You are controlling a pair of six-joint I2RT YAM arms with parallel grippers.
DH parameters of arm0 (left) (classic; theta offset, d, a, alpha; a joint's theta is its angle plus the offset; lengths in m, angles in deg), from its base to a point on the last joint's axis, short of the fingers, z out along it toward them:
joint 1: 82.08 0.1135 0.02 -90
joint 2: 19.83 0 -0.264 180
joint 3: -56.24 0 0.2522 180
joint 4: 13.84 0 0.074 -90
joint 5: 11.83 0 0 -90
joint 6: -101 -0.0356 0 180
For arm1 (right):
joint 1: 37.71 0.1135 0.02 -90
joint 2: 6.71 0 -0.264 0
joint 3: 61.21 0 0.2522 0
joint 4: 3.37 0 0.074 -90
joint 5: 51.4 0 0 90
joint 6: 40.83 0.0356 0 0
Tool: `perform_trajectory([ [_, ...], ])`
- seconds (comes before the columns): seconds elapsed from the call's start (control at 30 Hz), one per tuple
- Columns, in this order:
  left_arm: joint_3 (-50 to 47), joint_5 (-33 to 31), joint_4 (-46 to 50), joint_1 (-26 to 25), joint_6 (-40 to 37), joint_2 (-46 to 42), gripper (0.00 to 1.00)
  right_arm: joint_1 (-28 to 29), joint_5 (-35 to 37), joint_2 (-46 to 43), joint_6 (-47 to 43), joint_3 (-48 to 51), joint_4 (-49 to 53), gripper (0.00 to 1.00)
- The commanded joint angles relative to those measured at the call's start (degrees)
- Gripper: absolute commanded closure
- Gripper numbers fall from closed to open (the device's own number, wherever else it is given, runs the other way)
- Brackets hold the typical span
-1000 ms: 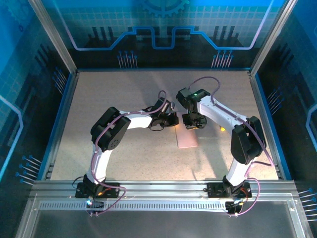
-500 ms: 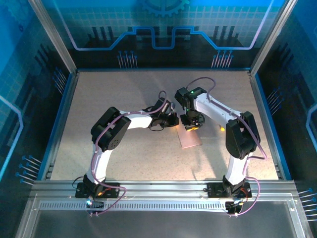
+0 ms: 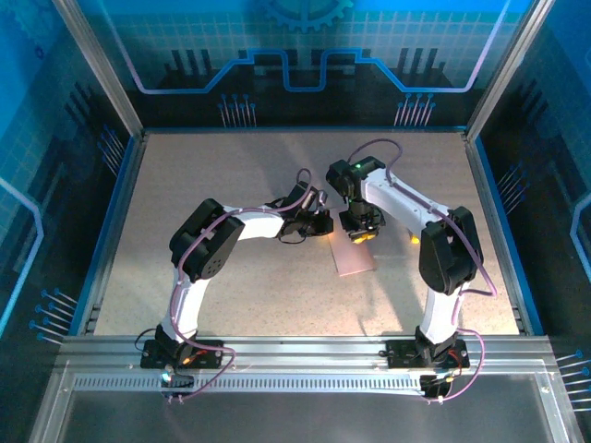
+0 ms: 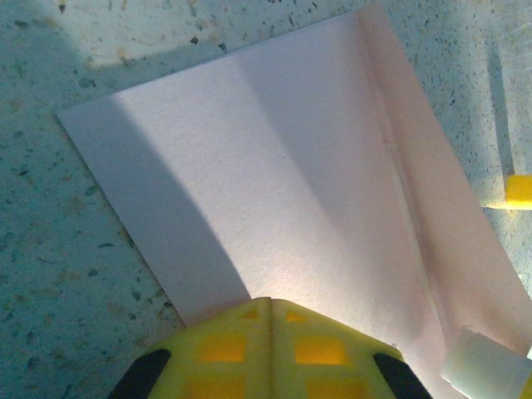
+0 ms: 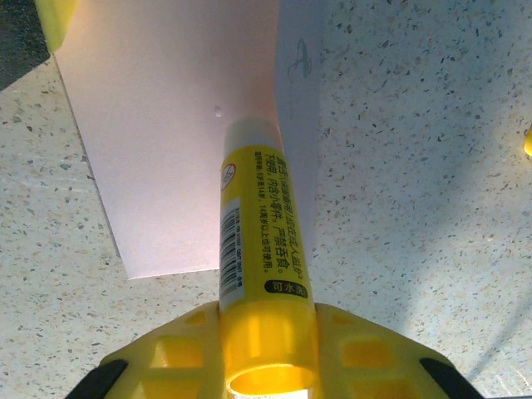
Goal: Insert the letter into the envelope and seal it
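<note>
The pale pink envelope (image 3: 354,257) lies flat mid-table, its long flap side (image 4: 432,191) creased along one edge. My left gripper (image 4: 270,303) is shut, its yellow tips pressed together on the envelope's near edge; from above it sits at the envelope's far-left corner (image 3: 319,224). My right gripper (image 5: 266,328) is shut on a yellow glue stick (image 5: 262,224), whose white tip (image 5: 249,133) rests on the envelope (image 5: 158,125) near its flap side. The same gripper (image 3: 358,231) hangs over the envelope's far end. The letter is hidden from view.
A small yellow cap (image 3: 416,240) lies on the speckled table right of the envelope, also visible in the left wrist view (image 4: 519,191). The blue table rim (image 3: 111,231) and metal frame posts (image 3: 97,65) bound the work area. The right arm's forearm (image 3: 406,205) slants above the table.
The right arm's elbow has swung inward and its gripper with the glue stick has shifted slightly. The envelope's near end has turned a little to the right. The left arm has stayed put.
</note>
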Motion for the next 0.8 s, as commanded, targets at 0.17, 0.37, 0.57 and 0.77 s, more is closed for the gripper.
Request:
perform_trajectory([
  [0.17, 1.23, 0.73, 2.02, -0.26, -2.22, 1.51, 1.00, 0.01, 0.12, 3.18, -0.69, -0.81, 1.25, 0.94],
  [0.37, 1.20, 0.73, 2.45, -0.33, -2.87, 1.54, 1.00, 0.21, -0.78, 4.52, -0.88, -0.95, 0.55, 0.95],
  [0.57, 1.44, 0.92, 2.98, -0.29, -3.52, 1.76, 1.00, 0.22, -0.39, 6.62, -1.58, -2.89, 0.85, 0.95],
  [0.77, 1.40, 1.11, 3.16, -0.35, -3.84, 1.80, 1.00, 0.21, 0.38, 8.80, -1.60, -5.87, 1.15, 0.96],
])
